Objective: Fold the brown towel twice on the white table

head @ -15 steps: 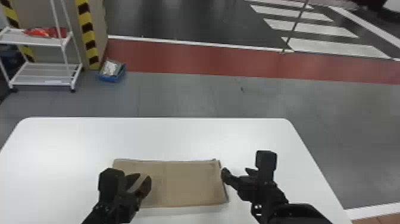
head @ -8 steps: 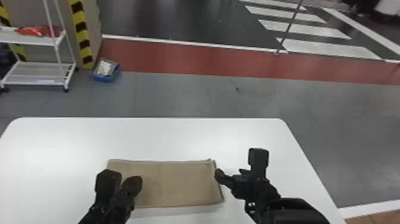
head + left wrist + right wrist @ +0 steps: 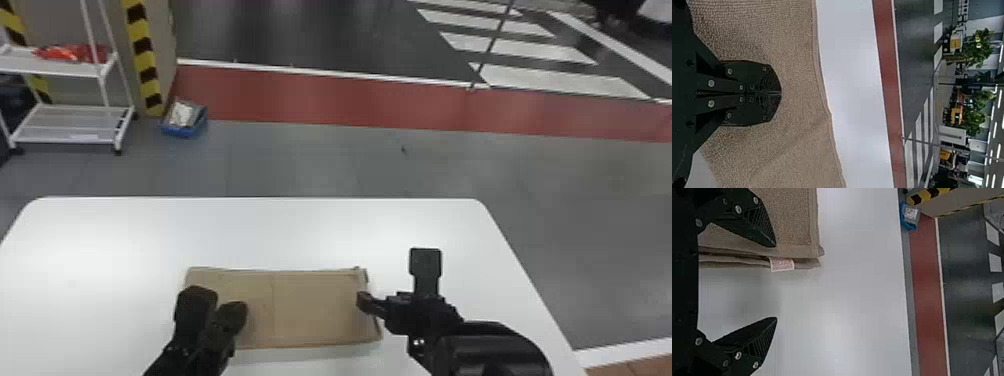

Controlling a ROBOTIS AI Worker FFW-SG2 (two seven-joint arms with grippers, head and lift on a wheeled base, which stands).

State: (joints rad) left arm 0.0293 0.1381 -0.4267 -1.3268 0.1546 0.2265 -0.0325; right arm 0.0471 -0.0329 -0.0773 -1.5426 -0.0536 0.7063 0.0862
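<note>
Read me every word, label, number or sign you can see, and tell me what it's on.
No text here can be read.
White tag on the towel: red print, too small to read.
Packet in the blue tray on the floor: faint dark marks, possibly print, too blurred to read.
</note>
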